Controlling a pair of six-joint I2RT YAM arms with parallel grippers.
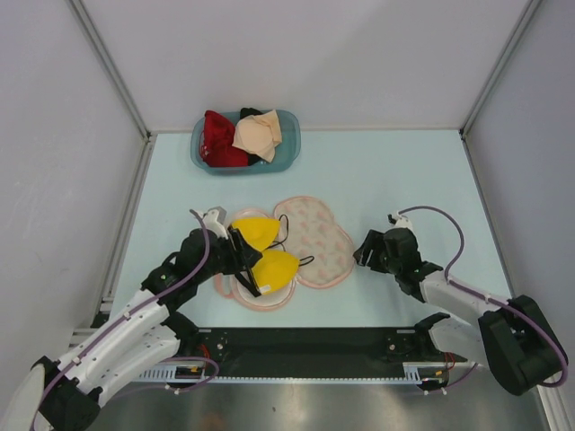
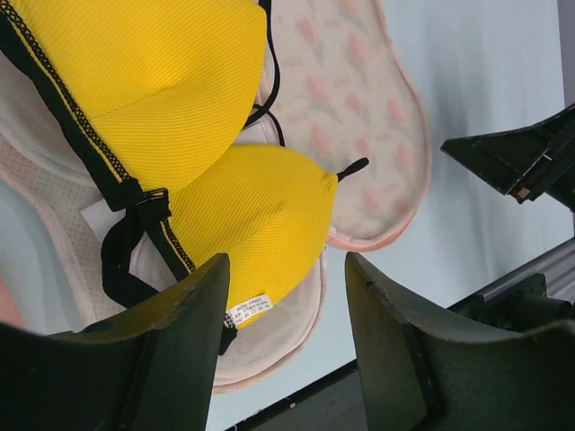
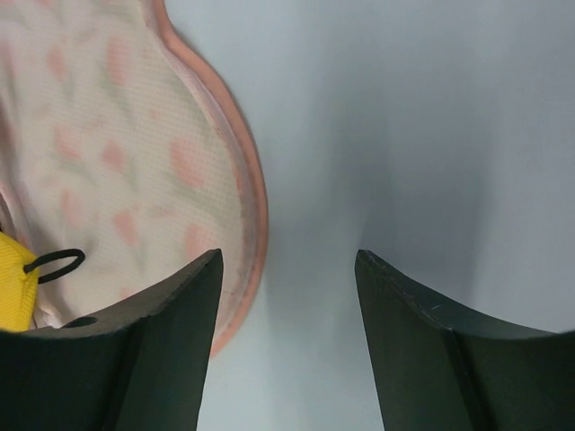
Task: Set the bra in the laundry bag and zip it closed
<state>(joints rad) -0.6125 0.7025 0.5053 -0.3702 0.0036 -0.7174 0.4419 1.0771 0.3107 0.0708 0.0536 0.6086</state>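
Note:
The bright yellow bra lies cups-up in the open pale pink laundry bag, on the bag's left half. The printed right half lies flat and bare. My left gripper hovers at the bra's left edge. In the left wrist view it is open, and the lower cup of the bra and the bag's rim show beyond its fingers with nothing held. My right gripper is open just right of the bag. In the right wrist view it stands over bare table beside the bag's pink rim.
A blue plastic basket at the back holds a red garment and a beige garment. White walls close in the table on three sides. A black rail runs along the near edge between the arm bases.

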